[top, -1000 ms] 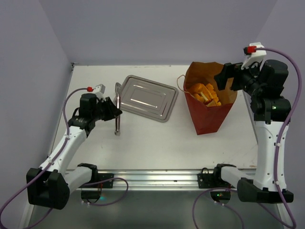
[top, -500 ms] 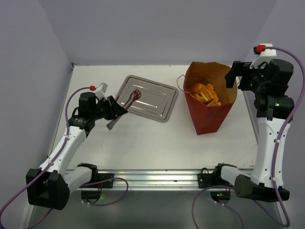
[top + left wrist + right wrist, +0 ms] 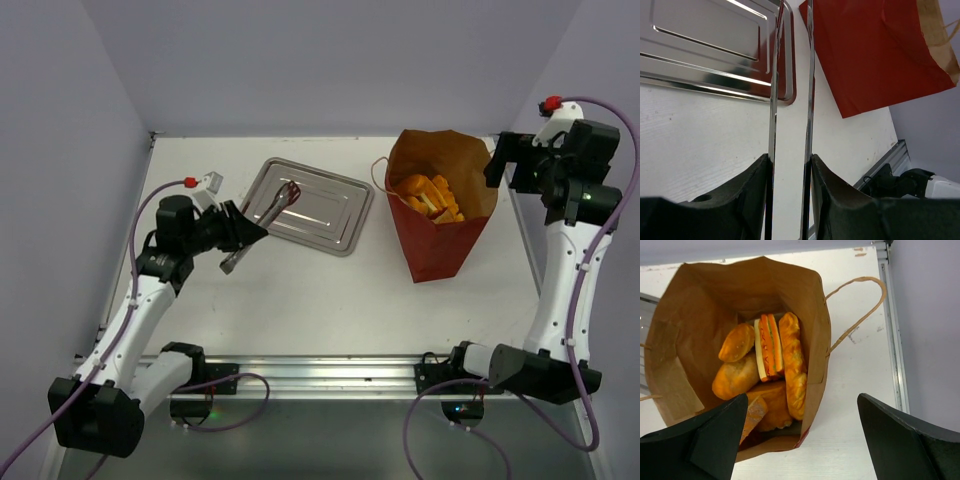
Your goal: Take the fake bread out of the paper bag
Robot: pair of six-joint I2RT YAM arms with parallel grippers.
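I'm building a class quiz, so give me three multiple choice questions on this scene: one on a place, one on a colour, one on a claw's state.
1. The glossy golden-orange toy bread lies: A inside the tall dark-red paper bag; B scattered outside it; C in a claw.
2. The bag's inside is: A white; B tan-brown; C black.
3. The left claw is: A open, empty; B out of view; C shut on thin shiny metal tongs.
Answers: 1 A, the right wrist view shows loaves deep in the bag. 2 B, its inner walls are tan. 3 C, the tongs' arms sit pinched in it.
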